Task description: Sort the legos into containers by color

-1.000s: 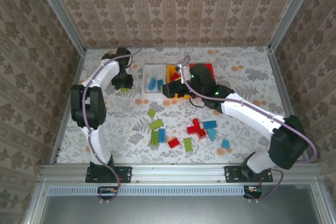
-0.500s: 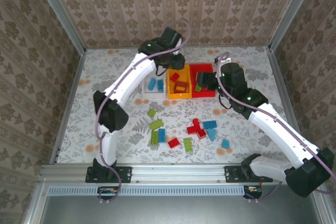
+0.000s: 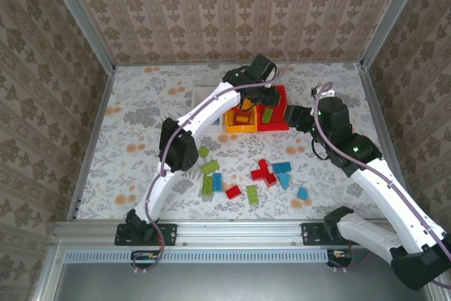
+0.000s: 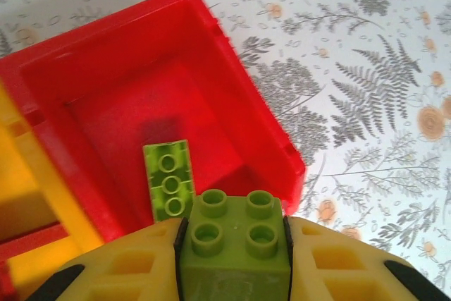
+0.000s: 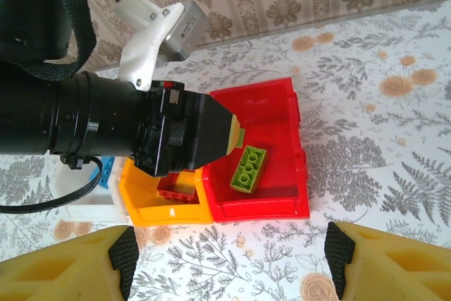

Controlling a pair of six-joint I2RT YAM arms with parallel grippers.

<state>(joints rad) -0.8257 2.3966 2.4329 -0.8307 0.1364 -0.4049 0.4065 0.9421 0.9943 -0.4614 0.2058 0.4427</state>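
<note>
Loose legos in lime, red and blue lie scattered over the near half of the flowered table, none of them yet sorted; beyond them the right gripper hangs empty, jaws spread wide, just beside the right wall of the red bin. Farther back, the left arm stretches over the white bin and the orange-yellow bin; the left gripper pinches a lime green brick studs-up, jaws narrowed to its width, above the red bin, where one lime brick already lies flat on the floor.

The drop is the risk. In the wrist view the held brick sits over the bin's near corner, though the angle is too steep to tell whether it is fully inside the rim. If the jaws open there, the brick may strike the wall and skip out onto the table; from too high it could land on the brick below and bounce clear. The three bins stand touching in a row, so a low pull-back by the outstretched left arm could clip a rim and shove all of them. The two grippers are close together at the red bin, so if both move at once they could knock into each other.
</note>
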